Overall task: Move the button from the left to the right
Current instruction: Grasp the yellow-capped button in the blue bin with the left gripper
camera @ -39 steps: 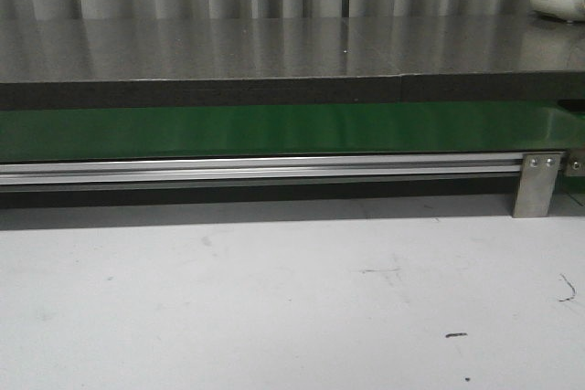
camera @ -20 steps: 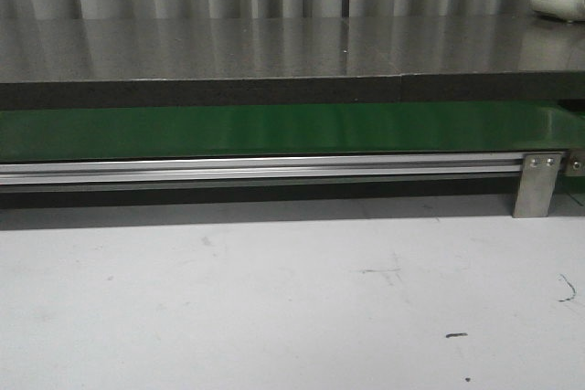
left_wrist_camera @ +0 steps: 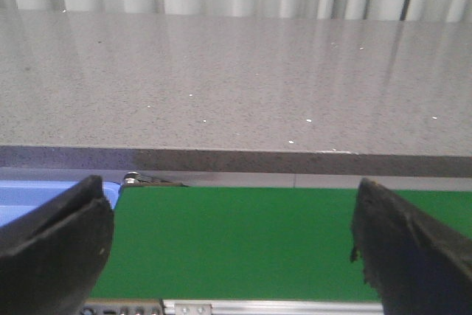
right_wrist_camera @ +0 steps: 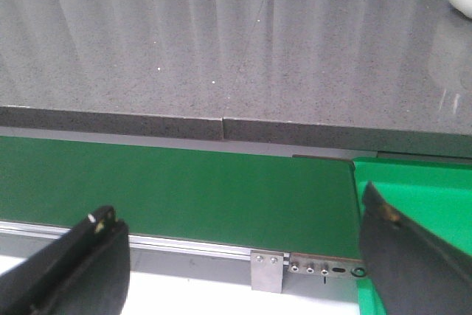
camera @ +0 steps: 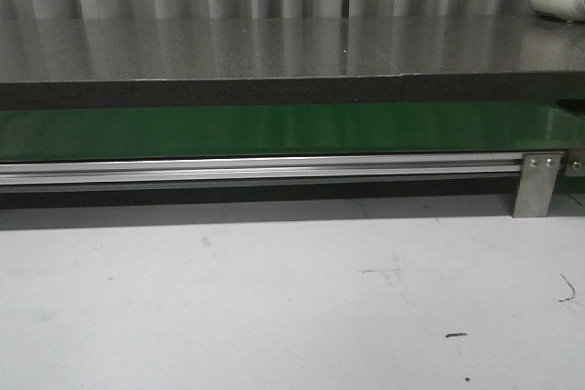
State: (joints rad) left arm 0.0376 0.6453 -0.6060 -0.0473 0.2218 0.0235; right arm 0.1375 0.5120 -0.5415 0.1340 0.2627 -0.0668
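The button is out of view in all three views. In the left wrist view my left gripper [left_wrist_camera: 232,245] is open, its black fingers [left_wrist_camera: 55,245] wide apart over the bare green conveyor belt [left_wrist_camera: 236,237]. In the right wrist view my right gripper [right_wrist_camera: 243,256] is open too, with nothing between its fingers [right_wrist_camera: 77,267]; it hangs above the belt's [right_wrist_camera: 177,189] near edge. Neither arm shows in the front view, where the belt [camera: 274,130] runs empty.
A grey stone counter [camera: 274,47] runs behind the belt, an aluminium rail [camera: 256,169] with a bracket [camera: 536,184] in front of it. A blue bin [left_wrist_camera: 29,197] sits at the belt's left end, a green bin [right_wrist_camera: 420,189] at its right end. White tabletop [camera: 274,308] lies nearest.
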